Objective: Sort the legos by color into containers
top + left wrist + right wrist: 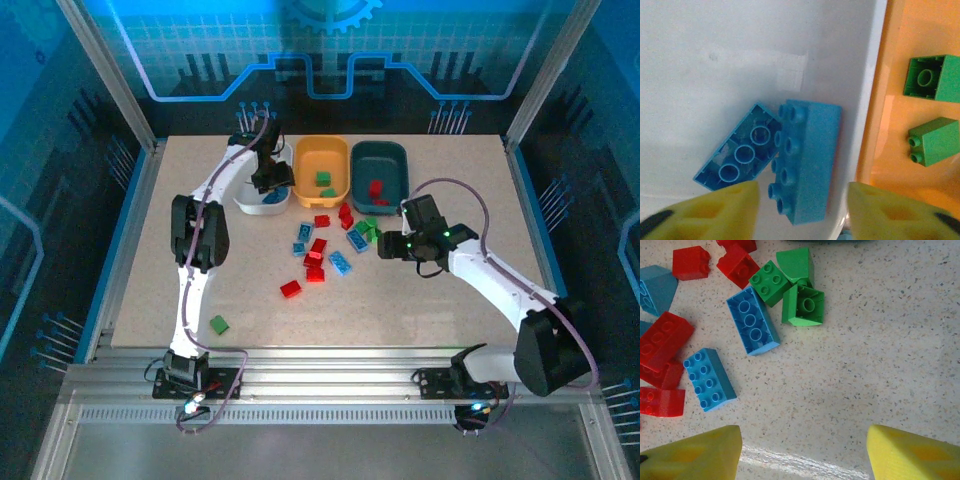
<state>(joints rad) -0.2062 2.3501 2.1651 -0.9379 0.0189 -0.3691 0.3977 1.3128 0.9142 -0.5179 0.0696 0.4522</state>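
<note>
the left fingers [715,212] hang spread and empty over the white tray [715,60], with two blue bricks [810,150] lying inside it. the right fingers [695,455], also spread and empty, hover above the tabletop [880,365]. closing squarely across the nearest blue brick [709,379] should leave the red bricks [665,340] beside it undisturbed.

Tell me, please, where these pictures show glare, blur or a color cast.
Top external view: blue light tints the enclosure, the table is evenly lit. Left wrist view: a pale glare patch on the white tray, the yellow fingers out of focus. Right wrist view: a bright glare streak on the table near the bottom edge, the legos sharp.
</note>
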